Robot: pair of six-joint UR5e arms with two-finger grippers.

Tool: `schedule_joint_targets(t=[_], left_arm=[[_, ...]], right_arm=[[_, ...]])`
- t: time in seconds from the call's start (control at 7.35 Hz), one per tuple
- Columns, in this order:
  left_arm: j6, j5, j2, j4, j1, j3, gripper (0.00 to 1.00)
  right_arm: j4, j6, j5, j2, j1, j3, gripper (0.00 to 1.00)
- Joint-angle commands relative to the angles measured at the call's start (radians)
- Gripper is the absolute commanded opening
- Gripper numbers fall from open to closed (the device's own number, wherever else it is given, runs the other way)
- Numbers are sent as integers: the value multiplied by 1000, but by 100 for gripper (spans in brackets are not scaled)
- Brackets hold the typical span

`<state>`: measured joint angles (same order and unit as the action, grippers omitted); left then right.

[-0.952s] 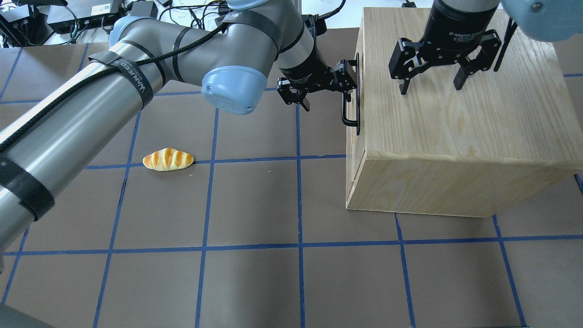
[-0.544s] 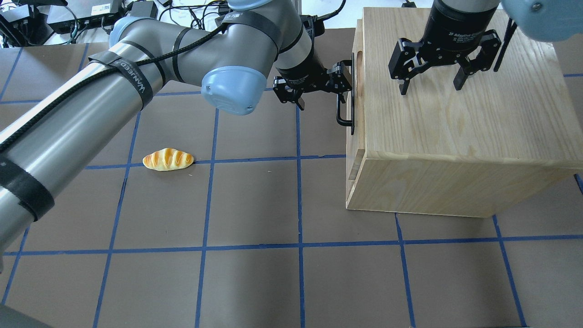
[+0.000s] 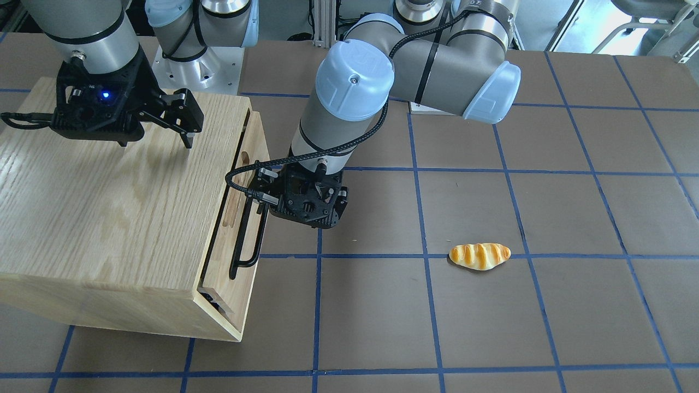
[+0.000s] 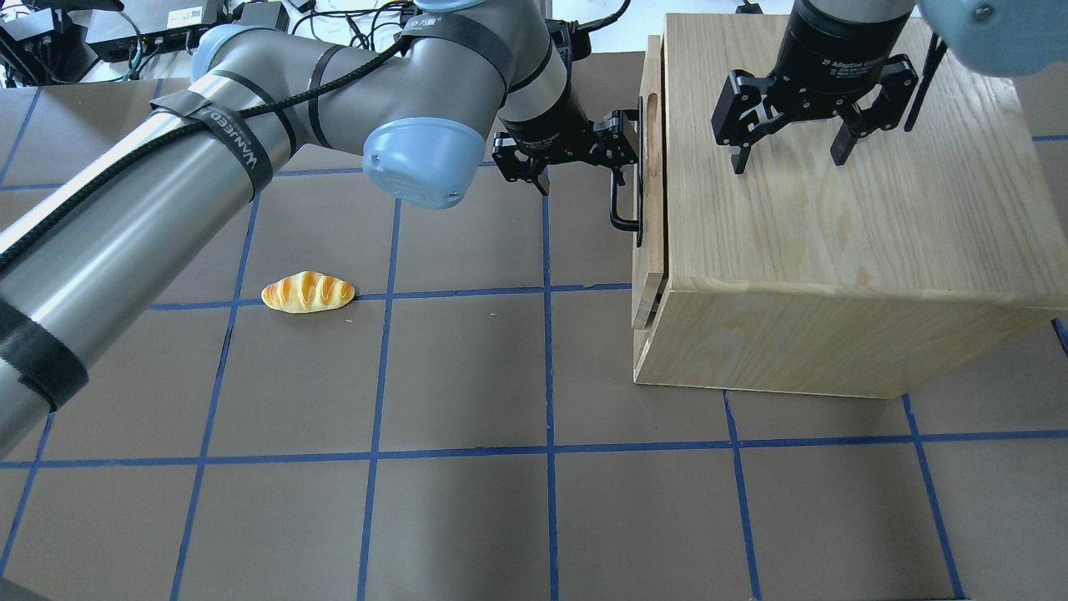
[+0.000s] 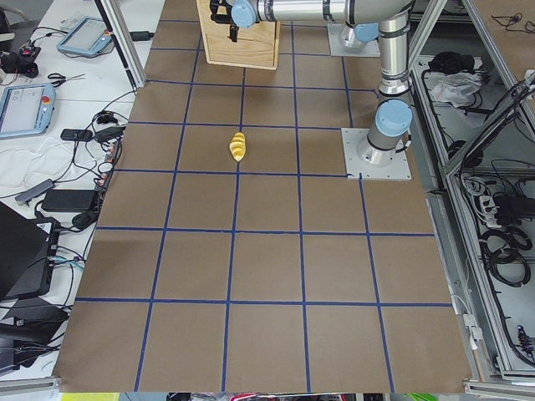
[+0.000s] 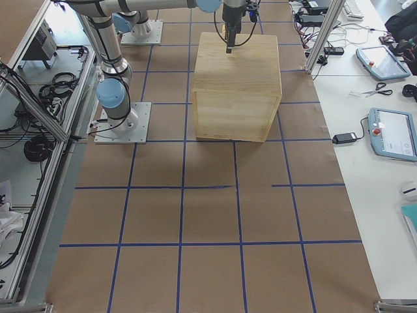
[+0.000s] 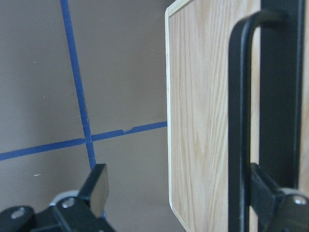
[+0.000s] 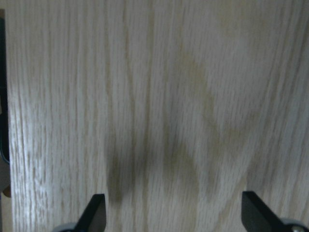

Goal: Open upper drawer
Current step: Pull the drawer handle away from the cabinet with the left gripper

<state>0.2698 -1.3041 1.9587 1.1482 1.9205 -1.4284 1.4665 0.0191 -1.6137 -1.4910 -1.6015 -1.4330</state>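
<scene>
The cabinet top point(image 4: 834, 209) hides the upper drawer point(image 4: 652, 259)'s inside.

Bright, diffuse overhead light. A soft shadow lies on the cabinet point(image 4: 834, 234) top beneath the right gripper point(image 4: 788, 163); faint bands darken the table point(image 4: 467, 376) near the cabinet. Wrist views: near fingers point(image 7: 96, 186) blurred.

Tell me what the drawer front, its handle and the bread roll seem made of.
Drawer front: light wood, probably oak, matte; straight grain lines show.
Handle: black, probably metal; smooth thin bar.
Bread roll: likely a plastic replica; glossy, uniform stripes.
</scene>
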Motion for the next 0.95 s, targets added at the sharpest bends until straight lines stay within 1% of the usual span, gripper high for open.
schedule_joint_targets(t=[0.0, 0.27, 0.54, 0.82], left_arm=[[-1, -26, 2, 1, 0, -1, 100], [-3, -29, -9, 1, -2, 0, 100], [-27, -60, -7, 1, -2, 2, 100], [-30, -61, -6, -2, -5, 3, 100]], right_arm=[[0, 1, 0, 0, 0, 0, 100], [0, 1, 0, 0, 0, 0, 100], [0, 1, 0, 0, 0, 0, 100], [0, 1, 0, 0, 0, 0, 100]])
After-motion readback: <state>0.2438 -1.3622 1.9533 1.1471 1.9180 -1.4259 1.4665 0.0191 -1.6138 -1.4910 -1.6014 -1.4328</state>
